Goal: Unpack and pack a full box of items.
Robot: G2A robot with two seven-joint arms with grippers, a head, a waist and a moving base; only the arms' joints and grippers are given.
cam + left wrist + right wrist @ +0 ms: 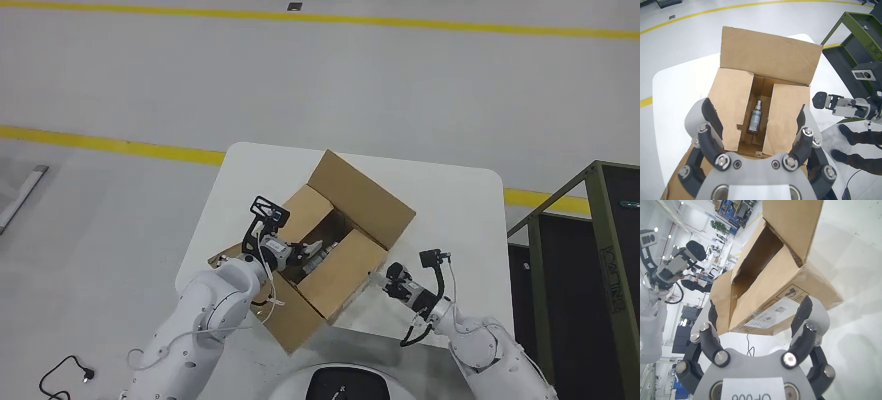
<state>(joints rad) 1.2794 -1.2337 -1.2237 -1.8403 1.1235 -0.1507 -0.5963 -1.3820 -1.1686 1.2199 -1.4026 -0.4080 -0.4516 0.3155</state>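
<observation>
We judge this to be the unpacking stage: the box (352,203) stands open on the white surface (455,200), its two inner flaps half folded in, and through the gap between them we see one spray bottle (755,121) lying on the box floor. The left end effector (754,103) hovers above that gap, jaws spread wide and empty. The right end effector (760,303) sits low beside the box's outer side wall, also wide open and holding nothing. Next, we think the left one must descend between the flaps without snagging them and close across the bottle's body, perhaps while the right steadies the box. The box side carries a white shipping label and printed handling symbols, and the bottle a pale label, all too small to read.
</observation>
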